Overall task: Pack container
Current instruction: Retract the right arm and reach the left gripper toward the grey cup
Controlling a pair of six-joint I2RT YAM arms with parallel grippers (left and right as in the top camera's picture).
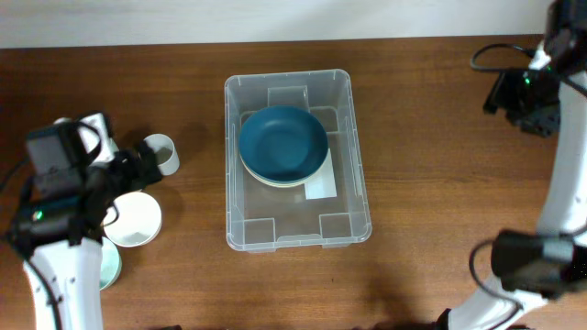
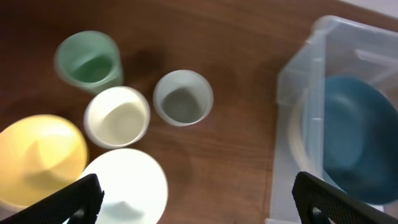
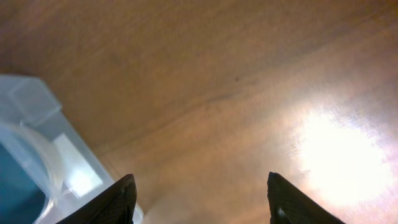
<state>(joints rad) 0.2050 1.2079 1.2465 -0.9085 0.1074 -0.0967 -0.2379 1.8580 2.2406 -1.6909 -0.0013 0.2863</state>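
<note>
The clear container (image 1: pixel 233 165) stands at the table's middle, with a white label on its base. A dark blue bowl (image 1: pixel 282 144) lies in it, stacked on a pale bowl. My left gripper (image 1: pixel 138 170) is open and empty, left of the container, above the loose dishes. In the left wrist view my jaws (image 2: pixel 199 199) span bare table between a white bowl (image 2: pixel 127 186) and the container's wall (image 2: pixel 292 124). My right gripper (image 1: pixel 509 96) is open and empty, up at the far right, apart from the container. Its wrist view (image 3: pixel 202 199) shows bare table and a container corner (image 3: pixel 37 112).
Left of the container stand a grey cup (image 2: pixel 183 98), a cream cup (image 2: pixel 117 116), a green cup (image 2: pixel 90 60), a yellow bowl (image 2: pixel 40 155) and the white bowl (image 1: pixel 135 218). The grey cup (image 1: pixel 160 153) is beside my left gripper.
</note>
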